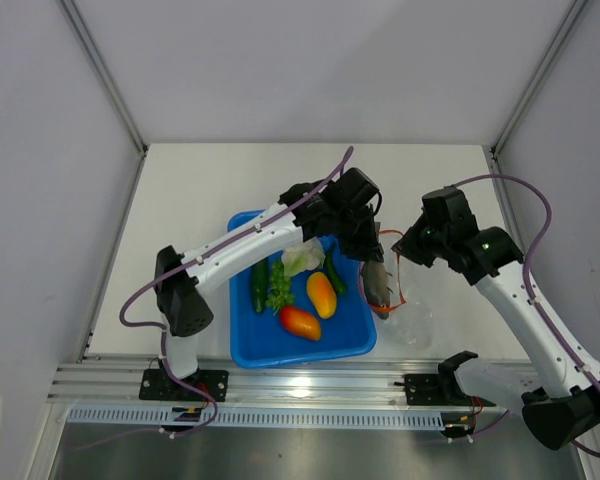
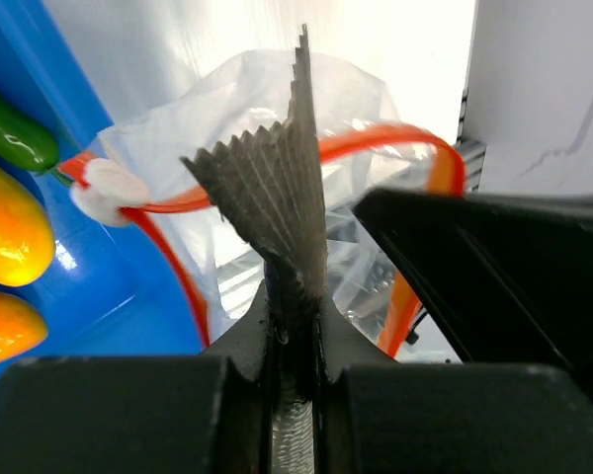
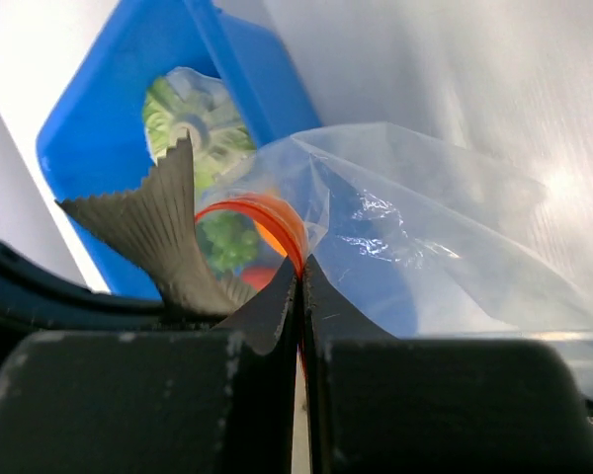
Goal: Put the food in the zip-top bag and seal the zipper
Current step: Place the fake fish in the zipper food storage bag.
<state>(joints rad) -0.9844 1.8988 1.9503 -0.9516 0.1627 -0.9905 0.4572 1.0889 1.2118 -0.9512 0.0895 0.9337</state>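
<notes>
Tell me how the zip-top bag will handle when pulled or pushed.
Probably floppy: the zip-top bag creases and drapes away from where the right gripper pinches its zipper. Likely very light and thin, being see-through film. Its mouth may collapse, since the zipper bends in a loose loop.

The fish (image 2: pixel 272 197) is grey, its tail fin ribbed with fine ridges and saw-toothed along the edge. The zip-top bag (image 2: pixel 227 99) is clear and colourless, and the zipper (image 2: pixel 376 138) is orange-red. The tray (image 1: pixel 242 350) is bright blue. The cauliflower (image 1: pixel 302 257) is white and pale green. One fruit (image 1: pixel 321 294) is orange-yellow and the other fruit (image 1: pixel 300 322) is red-orange. The cucumber (image 1: pixel 259 285) and the pepper (image 1: pixel 335 270) are dark green, and the bunch of grapes is a lighter green. The desk (image 1: pixel 210 190) is white. The left arm (image 1: pixel 250 245) and the right arm (image 1: pixel 525 300) are white with black joints and purple cables (image 1: pixel 140 300).
</notes>
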